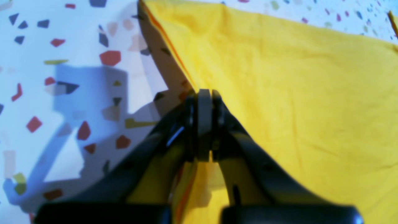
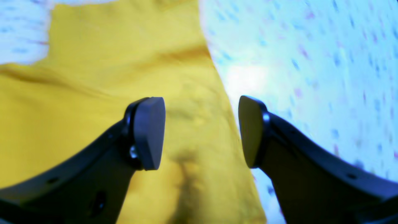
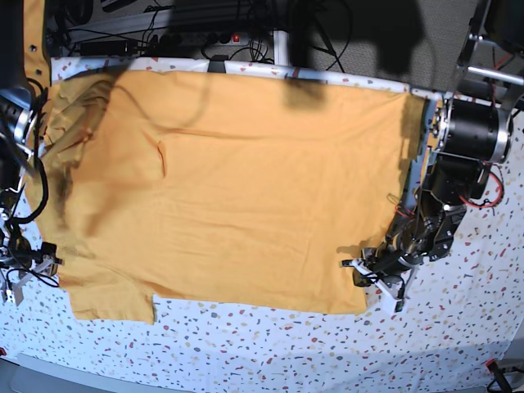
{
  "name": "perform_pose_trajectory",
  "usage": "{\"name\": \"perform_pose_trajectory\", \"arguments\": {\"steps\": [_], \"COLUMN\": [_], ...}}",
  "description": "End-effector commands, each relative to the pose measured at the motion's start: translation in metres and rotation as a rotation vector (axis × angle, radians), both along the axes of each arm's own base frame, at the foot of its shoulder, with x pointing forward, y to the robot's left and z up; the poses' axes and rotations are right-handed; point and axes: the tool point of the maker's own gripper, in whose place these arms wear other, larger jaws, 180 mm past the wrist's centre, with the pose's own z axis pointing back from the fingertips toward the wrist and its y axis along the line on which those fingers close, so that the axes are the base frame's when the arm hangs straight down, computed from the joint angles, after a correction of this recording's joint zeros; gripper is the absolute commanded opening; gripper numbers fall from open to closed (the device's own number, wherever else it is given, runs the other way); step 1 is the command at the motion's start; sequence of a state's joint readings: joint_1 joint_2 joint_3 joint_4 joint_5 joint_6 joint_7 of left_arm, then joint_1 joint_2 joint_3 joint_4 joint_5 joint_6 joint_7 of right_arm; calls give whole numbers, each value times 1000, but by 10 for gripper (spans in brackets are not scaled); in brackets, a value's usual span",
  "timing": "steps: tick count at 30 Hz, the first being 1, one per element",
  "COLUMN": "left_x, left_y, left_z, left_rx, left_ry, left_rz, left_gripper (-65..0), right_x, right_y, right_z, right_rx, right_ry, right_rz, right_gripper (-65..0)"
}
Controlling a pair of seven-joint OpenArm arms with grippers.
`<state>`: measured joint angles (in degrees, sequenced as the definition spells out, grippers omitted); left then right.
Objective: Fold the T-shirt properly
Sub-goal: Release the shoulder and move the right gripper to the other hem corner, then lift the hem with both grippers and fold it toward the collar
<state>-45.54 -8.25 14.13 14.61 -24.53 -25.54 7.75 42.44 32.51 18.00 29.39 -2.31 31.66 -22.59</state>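
The mustard-yellow T-shirt (image 3: 246, 188) lies spread flat across the table, with a sleeve (image 3: 110, 299) at the lower left. My left gripper (image 1: 204, 95) is shut on the T-shirt's edge, and the hem is pinched between its fingers and raised a little off the cloth. In the base view this gripper (image 3: 366, 266) sits at the shirt's lower right corner. My right gripper (image 2: 200, 133) is moving, open, well above the T-shirt (image 2: 93, 93), and the shirt's edge runs between its two fingers (image 2: 149, 133). Nothing is held in it.
A white speckled tablecloth (image 3: 270, 344) covers the table around the shirt. Cables and a power strip (image 3: 205, 37) lie along the back edge. The left arm's motor housing (image 3: 471, 135) stands at the right, and the right arm (image 3: 16, 155) is at the left edge.
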Motion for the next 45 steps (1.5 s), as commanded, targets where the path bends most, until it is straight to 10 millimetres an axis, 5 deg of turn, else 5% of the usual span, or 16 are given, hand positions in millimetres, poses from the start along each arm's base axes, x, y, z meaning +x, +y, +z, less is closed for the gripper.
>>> {"name": "perform_pose_trajectory", "arguments": {"steps": [1,7,16,23,26,38,45], "left_x": [20,21,21,22,22,26,27], "left_y": [0,0,0,1,1,-1,-17], "left_z": [30,30,30,32,32,41,60], "left_rx": [-19,-19,-20,-22,-22,-20,34], "left_ry": [-78,-79,-79,-89,-89,-112,-68], "left_rz": [6,7,7,10,11,2,-106], "left_gripper": [-650,-650,-650,-650,-650,-650,-650], "right_x": [4,-26,-44,-72,-70,-41,-27], "right_y": [-17,-29,-23,-12,-10,-6,21], "right_z": [17,-37,-60,-93,-91,-45,-17], "right_rx": [-23,-23,20,43,70,67,95], "right_ry": [-53,28,85,163,148,83,25], "right_rz": [-30,-113,-128,-79,-82,-42,121], "right_gripper": [-299,-299,-300,-517,-650,-650,-650]}}
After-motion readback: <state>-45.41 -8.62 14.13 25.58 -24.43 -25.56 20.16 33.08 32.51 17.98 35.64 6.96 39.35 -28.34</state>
